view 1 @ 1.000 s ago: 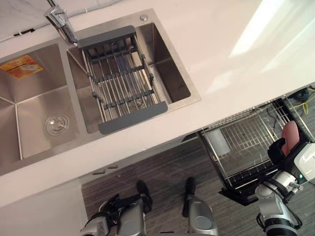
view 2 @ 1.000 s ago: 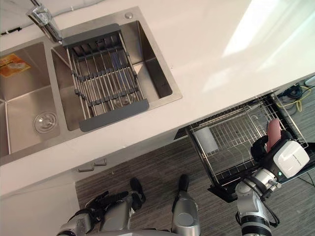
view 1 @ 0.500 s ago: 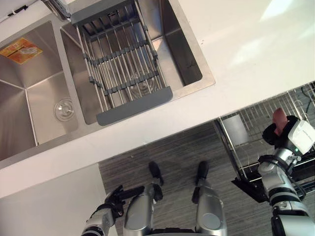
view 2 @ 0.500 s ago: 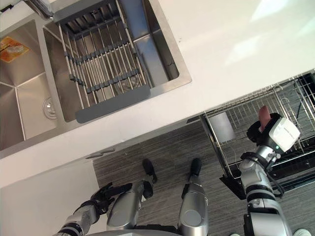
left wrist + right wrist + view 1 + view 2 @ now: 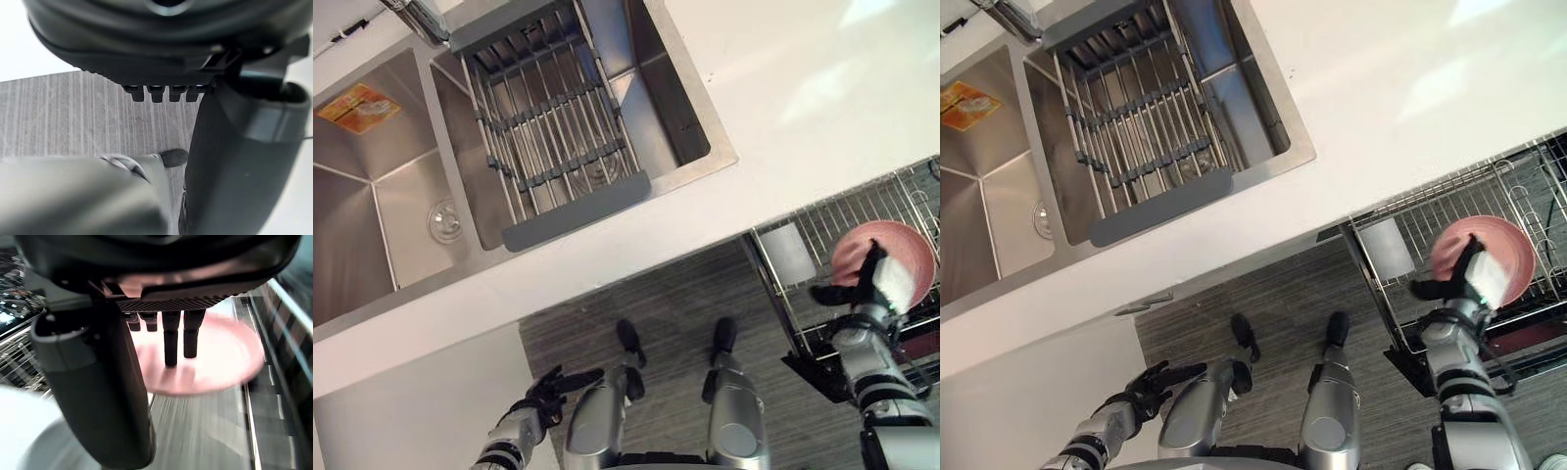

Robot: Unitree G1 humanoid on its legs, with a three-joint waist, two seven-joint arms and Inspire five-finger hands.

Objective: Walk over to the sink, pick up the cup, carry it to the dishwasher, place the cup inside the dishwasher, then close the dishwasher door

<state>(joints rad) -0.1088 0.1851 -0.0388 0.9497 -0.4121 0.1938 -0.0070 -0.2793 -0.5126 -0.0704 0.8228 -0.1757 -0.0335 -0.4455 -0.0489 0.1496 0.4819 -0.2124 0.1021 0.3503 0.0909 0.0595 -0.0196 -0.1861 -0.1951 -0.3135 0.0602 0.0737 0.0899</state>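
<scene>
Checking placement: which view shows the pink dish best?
Left eye view: the pink dish shows round over the dishwasher rack, partly behind the right hand. The right eye view matches; the right wrist view shows part of it past the fingers.

Bright overall; soft glare patches on white counter point(image 5: 822, 83); sink point(image 5: 372, 230) interior darker.

Dark left hand point(image 5: 548, 388), dark right hand point(image 5: 872, 287)

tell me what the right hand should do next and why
Probably lift the right hand up and away from the dishwasher rack. Its fingers look straight, not curled, and the pink dish lies past them in the rack, so it seems let go. The left hand hangs low and idle.
</scene>
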